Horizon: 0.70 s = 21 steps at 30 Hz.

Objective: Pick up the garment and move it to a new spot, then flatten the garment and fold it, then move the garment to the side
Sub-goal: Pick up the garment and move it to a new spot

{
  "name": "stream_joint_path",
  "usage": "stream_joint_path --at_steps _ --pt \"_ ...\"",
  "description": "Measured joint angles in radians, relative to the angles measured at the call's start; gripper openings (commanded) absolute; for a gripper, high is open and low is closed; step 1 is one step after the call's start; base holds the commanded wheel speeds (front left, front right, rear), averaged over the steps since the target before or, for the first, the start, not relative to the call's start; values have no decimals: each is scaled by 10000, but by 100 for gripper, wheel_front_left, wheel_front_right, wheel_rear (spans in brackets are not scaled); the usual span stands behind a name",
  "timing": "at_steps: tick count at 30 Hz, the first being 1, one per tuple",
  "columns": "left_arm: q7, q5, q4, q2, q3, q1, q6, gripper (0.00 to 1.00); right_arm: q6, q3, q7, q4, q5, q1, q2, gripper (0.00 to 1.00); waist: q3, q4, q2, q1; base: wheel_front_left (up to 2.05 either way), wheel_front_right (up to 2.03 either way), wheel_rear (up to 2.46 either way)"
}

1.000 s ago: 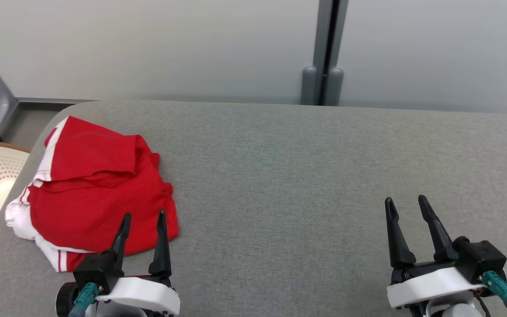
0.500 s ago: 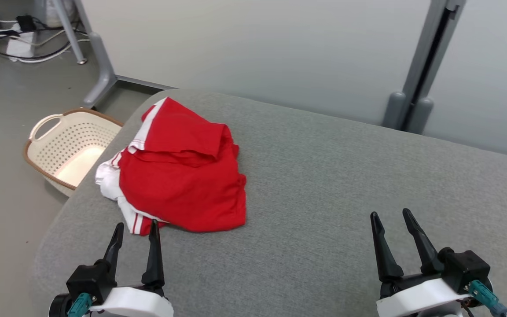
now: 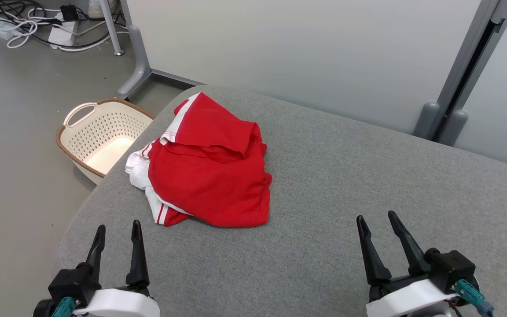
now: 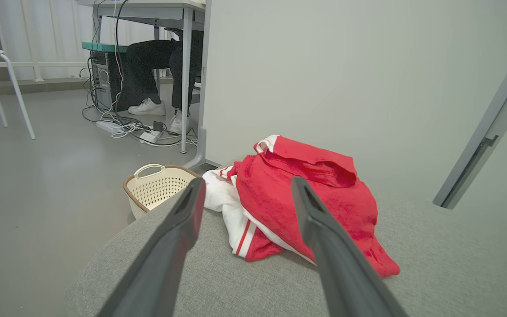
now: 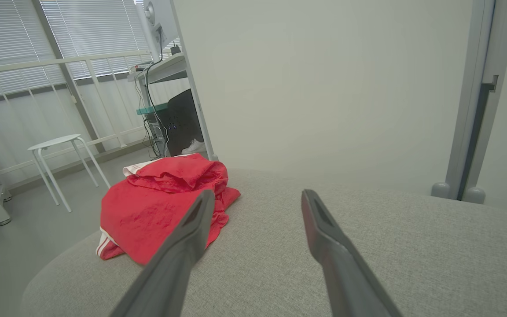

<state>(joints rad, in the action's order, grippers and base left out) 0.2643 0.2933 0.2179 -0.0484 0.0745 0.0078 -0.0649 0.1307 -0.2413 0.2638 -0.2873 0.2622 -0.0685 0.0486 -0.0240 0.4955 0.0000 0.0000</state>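
Observation:
A crumpled red garment (image 3: 211, 169) with white trim lies in a heap near the far left corner of the grey padded table (image 3: 346, 185). It also lies ahead of the fingers in the left wrist view (image 4: 319, 198) and to the left in the right wrist view (image 5: 161, 198). My left gripper (image 3: 118, 232) hovers open over the table's near left edge, short of the garment and apart from it. My right gripper (image 3: 376, 221) stands open at the near right, far from the cloth. Nothing is between either pair of fingers.
A cream perforated laundry basket (image 3: 99, 136) stands on the floor beside the table's left edge. Cables and a power strip (image 3: 38, 26) lie on the floor beyond it. A pale partition wall (image 3: 302, 53) runs behind the table. A person's legs (image 4: 156, 75) show under a desk.
The head camera has swung left, so the garment now sits nearer the picture's centre and the basket and floor come into view. Both grippers stay open and hold nothing.

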Motion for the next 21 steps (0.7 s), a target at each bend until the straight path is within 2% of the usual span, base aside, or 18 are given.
stream_joint_path --at_steps 7,12,17,21 --pt "0 -115 67 4 -90 -17 104 100 0 161 0 35 71 -27 4 100 19 -51 0 1 0 0 0" --pt "0 -213 125 6 -382 -412 228 100 0 422 0 127 -144 -35 -4 100 307 -346 0 0 0 0 0" --pt "0 -696 694 -182 -679 -1496 884 100 0 803 0 140 -610 -271 2 100 828 -698 0 0 0 0 0" --pt "-81 -713 2249 -694 -616 -2820 1409 100 0 1126 0 184 -909 -594 40 100 1339 -994 0 0 0 0 0"
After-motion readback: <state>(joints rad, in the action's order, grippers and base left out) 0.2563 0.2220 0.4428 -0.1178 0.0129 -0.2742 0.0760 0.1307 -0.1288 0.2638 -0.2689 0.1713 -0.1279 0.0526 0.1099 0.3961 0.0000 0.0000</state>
